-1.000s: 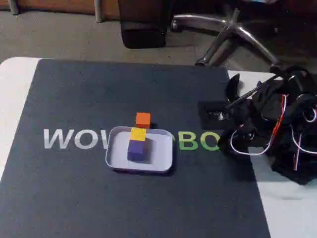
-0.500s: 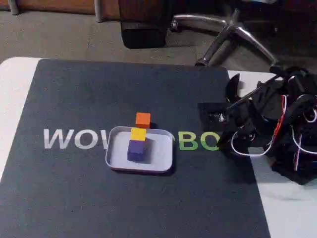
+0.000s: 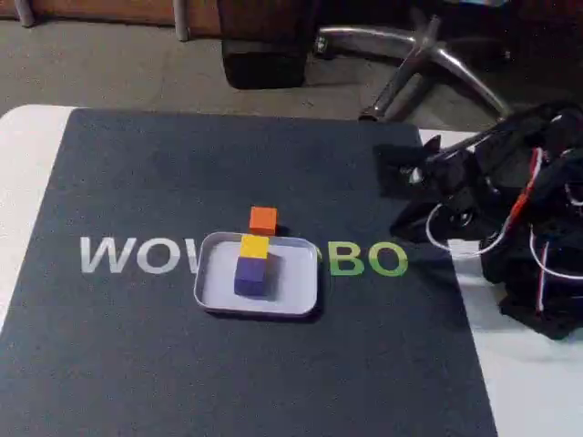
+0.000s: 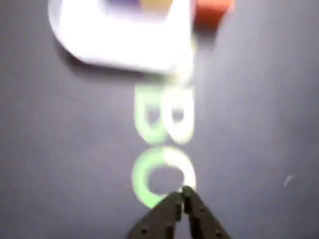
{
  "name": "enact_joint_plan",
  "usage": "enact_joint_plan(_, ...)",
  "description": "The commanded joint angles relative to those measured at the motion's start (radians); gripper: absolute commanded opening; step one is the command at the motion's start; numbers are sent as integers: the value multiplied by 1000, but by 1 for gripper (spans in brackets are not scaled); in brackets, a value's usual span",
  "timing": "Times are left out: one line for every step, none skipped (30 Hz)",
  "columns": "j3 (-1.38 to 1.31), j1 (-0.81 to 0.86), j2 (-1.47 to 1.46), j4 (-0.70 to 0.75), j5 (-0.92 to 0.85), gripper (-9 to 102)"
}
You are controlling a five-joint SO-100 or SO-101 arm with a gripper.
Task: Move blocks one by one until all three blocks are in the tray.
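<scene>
The pale tray (image 3: 296, 284) lies mid-mat in the fixed view. Inside it a yellow block (image 3: 254, 246) sits against the far rim, with a purple block (image 3: 252, 275) touching it on the near side. An orange block (image 3: 263, 218) rests on the mat just outside the far rim. My gripper (image 3: 387, 173) hovers to the right of the tray, well apart from all blocks. The blurred wrist view shows my gripper (image 4: 183, 193) shut on nothing over the green letters, with the tray (image 4: 99, 45) and the orange block (image 4: 212, 12) at the top.
A dark mat (image 3: 182, 364) with white and green lettering covers the white table (image 3: 23, 155). My arm's body and loose cables (image 3: 537, 264) fill the right edge. A chair base (image 3: 428, 55) stands on the floor behind.
The gripper rose and shifted toward the far side, uncovering the green letters it hung over. The three blocks and the tray stayed put.
</scene>
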Motion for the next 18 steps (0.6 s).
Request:
enact_joint_plan(-126,-51,0,3,12,-8)
enact_joint_plan(-150,-60,0,3,-8,-8)
enact_joint_plan(-172,-71,0,3,-35,-8)
enact_joint_plan(-192,-80,-5,-5,-52,-8)
enact_joint_plan(-218,-91,-21,-12,-61,-8)
enact_joint_plan(-253,-94,-63,-25,-64,-8)
enact_joint_plan(-305,-94,-133,-28,-64,-8)
enact_joint_plan(-377,-87,-229,-28,-63,-8)
enact_joint_plan(-465,-77,-345,-20,-49,-8)
enact_joint_plan(-575,-63,-474,3,-37,-8)
enact_joint_plan(-701,-52,-609,40,-23,-8)
enact_joint_plan(-828,-43,-735,84,-5,-8)
enact_joint_plan(-962,-41,-854,137,23,-8)
enact_joint_plan(-1080,-49,-951,187,54,-8)
enact_joint_plan(-1183,-57,-1028,221,77,-8)
enact_joint_plan(-1262,-61,-1088,235,92,-8)
enact_joint_plan(-1321,-63,-1137,238,95,-8)
enact_joint_plan(-1365,-63,-1177,238,83,-8)
